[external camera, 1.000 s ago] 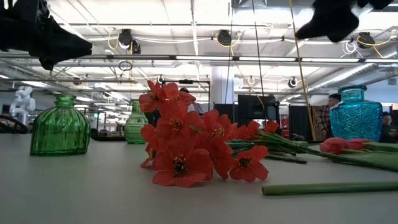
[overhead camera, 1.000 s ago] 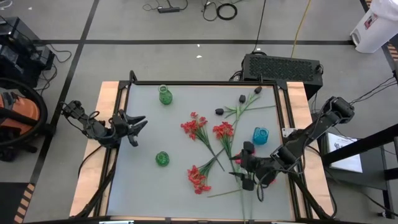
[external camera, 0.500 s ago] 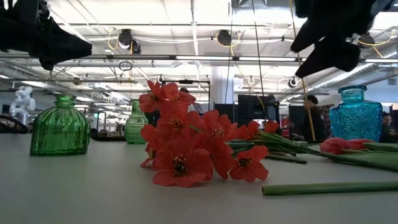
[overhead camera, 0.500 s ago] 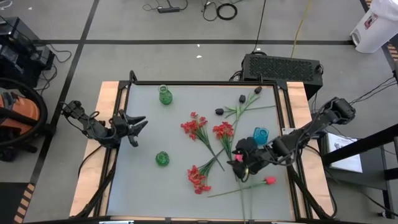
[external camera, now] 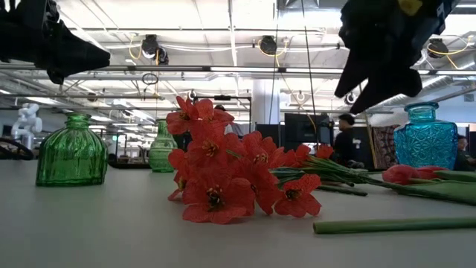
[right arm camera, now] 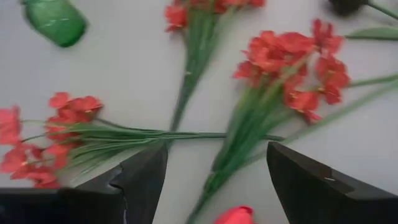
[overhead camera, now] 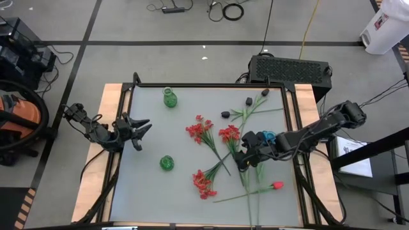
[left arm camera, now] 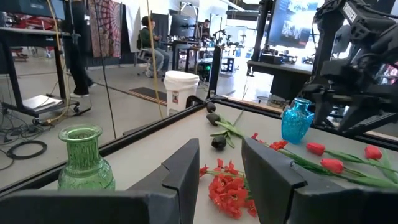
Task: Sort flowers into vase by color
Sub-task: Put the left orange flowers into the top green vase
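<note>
Right gripper [overhead camera: 245, 158] open, empty, over spray [overhead camera: 229, 142] stems just beside blue vase [overhead camera: 267, 138]; stems run diagonally under jaws. Left gripper [overhead camera: 137, 133] part-open, far off.

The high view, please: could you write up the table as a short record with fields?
left gripper: open, empty, waiting at the table's left edge
right gripper: open, empty, above the stems of the red blossom sprays
vases: two green glass vases, one blue glass vase, all without flowers
red tulip bud: lying flat on the table
black blooms: lying flat on the table
</note>
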Motion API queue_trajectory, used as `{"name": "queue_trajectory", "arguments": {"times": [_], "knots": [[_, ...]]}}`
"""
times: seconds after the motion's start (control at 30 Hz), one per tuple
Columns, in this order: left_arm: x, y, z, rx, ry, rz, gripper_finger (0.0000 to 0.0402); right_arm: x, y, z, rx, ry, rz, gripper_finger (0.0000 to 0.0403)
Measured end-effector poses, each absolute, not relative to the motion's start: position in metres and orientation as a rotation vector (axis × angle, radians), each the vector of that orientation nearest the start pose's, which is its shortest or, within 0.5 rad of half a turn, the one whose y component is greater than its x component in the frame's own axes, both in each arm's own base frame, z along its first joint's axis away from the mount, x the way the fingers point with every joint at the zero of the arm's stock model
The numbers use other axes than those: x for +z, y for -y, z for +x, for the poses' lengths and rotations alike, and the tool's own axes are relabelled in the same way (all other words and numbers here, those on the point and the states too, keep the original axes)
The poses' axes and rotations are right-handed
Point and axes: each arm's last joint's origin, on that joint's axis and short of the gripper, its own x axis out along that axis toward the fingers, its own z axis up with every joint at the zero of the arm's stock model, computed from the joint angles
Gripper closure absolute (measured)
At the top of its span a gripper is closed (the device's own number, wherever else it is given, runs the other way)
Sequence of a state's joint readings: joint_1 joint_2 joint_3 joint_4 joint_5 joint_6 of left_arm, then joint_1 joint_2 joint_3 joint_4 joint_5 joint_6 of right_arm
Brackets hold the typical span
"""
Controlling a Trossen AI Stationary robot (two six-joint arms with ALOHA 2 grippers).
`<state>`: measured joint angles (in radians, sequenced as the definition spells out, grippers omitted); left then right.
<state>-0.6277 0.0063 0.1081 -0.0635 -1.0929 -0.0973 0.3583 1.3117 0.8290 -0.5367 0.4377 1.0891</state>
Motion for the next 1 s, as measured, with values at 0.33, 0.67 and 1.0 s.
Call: {"name": "queue_trajectory", "arguments": {"times": [0.33,0.67,1.0], "knots": [[0.193,0.023,0.076,0.464,0.048,-0.125,0.0274,0.200,-0.071,0.238,-0.603,-0.839,0.658,0.0135],[0.193,0.023,0.076,0.464,0.046,-0.123,0.0274,0.161,-0.074,0.257,-0.649,-0.939,0.618,0.0135],[0.192,0.023,0.076,0.465,0.042,-0.118,0.0274,0.149,-0.061,0.267,-0.684,-0.950,0.659,0.0135]]}}
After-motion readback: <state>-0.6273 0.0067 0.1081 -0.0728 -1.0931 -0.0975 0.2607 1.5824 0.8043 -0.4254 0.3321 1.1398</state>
